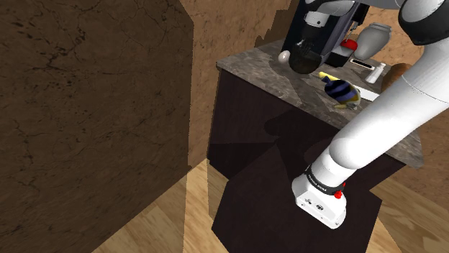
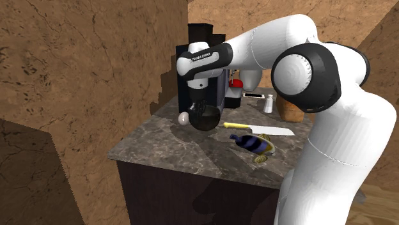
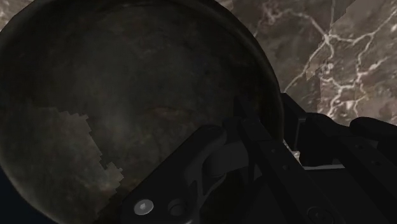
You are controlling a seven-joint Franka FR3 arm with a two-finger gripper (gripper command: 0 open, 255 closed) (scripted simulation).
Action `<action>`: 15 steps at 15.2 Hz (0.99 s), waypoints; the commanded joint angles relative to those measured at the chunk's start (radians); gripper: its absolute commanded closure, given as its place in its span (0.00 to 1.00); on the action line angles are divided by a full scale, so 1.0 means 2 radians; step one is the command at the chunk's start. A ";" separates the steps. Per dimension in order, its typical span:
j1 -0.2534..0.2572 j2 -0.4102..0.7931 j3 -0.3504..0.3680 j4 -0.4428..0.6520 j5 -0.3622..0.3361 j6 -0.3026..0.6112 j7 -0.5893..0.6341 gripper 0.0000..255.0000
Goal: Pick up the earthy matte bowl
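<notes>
Pincer (image 2: 203,111) at dark bowl (image 2: 207,121) rim, marble desk (image 2: 163,150); white egg (image 2: 184,118) beside bowl; knife (image 2: 261,129), striped fish (image 2: 256,146) near.

The shoulder camera sits high behind the stand (image 1: 288,208) and looks steeply down along the arm (image 1: 388,122) to the counter (image 1: 288,83) at its upper right, with a brown wall (image 1: 86,108) close on its left. The second exterior camera faces much the same way but lower and nearer, beside the arm, just above counter height. Both share the countertop with fish (image 1: 339,92), knife (image 2: 262,128) and bowl (image 3: 127,108). The wrist camera looks into the bowl from very close, with the counter beyond.
</notes>
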 commanded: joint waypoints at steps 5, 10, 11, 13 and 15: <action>0.000 0.000 0.000 0.013 0.000 -0.013 0.001 1.00; 0.001 -0.001 0.002 0.045 0.000 -0.047 0.001 1.00; 0.001 -0.001 0.002 0.052 0.000 -0.054 0.001 1.00; 0.001 0.000 0.002 0.066 0.001 -0.067 0.001 1.00; 0.002 0.001 0.002 0.081 0.001 -0.081 0.001 1.00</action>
